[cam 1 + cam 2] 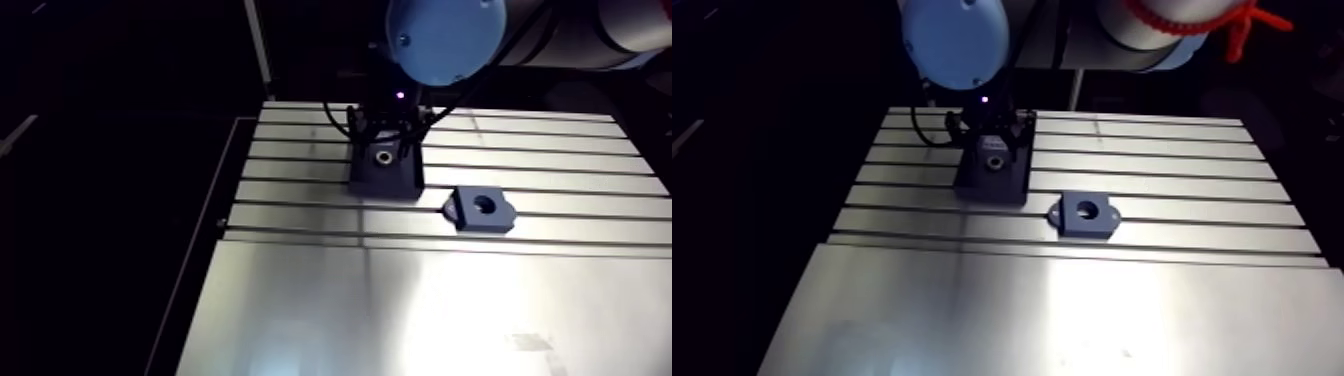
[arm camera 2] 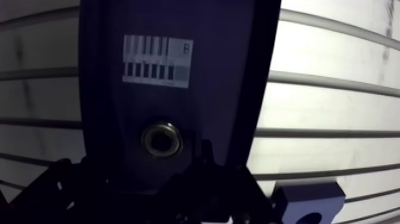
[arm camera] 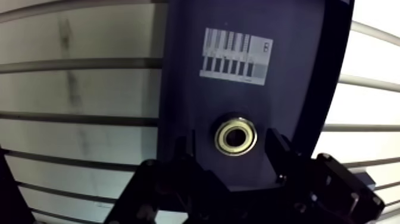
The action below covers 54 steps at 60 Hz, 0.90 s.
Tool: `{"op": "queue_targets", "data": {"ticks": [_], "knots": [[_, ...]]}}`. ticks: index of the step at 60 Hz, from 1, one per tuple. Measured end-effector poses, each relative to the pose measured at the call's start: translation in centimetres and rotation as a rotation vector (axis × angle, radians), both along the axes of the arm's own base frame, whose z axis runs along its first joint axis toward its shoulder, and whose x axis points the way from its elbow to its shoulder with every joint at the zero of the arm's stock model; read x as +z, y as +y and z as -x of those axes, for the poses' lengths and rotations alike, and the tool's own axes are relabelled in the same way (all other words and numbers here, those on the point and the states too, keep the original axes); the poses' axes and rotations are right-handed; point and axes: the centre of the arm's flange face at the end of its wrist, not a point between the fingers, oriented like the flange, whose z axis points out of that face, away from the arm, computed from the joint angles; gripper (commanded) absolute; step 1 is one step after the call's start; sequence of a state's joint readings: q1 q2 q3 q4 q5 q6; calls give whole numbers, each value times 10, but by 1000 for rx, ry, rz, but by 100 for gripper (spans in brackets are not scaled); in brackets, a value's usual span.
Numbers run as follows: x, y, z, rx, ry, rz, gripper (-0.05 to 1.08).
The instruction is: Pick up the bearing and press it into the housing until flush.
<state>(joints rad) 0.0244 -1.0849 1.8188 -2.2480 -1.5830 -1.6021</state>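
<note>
The bearing, a small metal ring, lies in a recess of a dark blue holder block that carries a white striped label. My gripper hangs straight above this block and is open. Its fingers stand on either side of the bearing, a small gap away from it. In the arm view the bearing shows on the block just under the wrist. The housing, a dark block with a round bore, lies on the table beside the holder block, apart from it, and also shows in the wrist view.
The slotted aluminium table runs under both blocks. A smooth plate covers its near half. The table's left edge drops into darkness.
</note>
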Motion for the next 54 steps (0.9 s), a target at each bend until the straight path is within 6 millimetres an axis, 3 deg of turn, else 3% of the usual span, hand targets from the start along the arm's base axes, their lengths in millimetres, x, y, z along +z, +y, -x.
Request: {"op": "queue_targets", "data": {"ticks": [54], "knots": [[-2,5,0,-9,-3,0,42]]}}
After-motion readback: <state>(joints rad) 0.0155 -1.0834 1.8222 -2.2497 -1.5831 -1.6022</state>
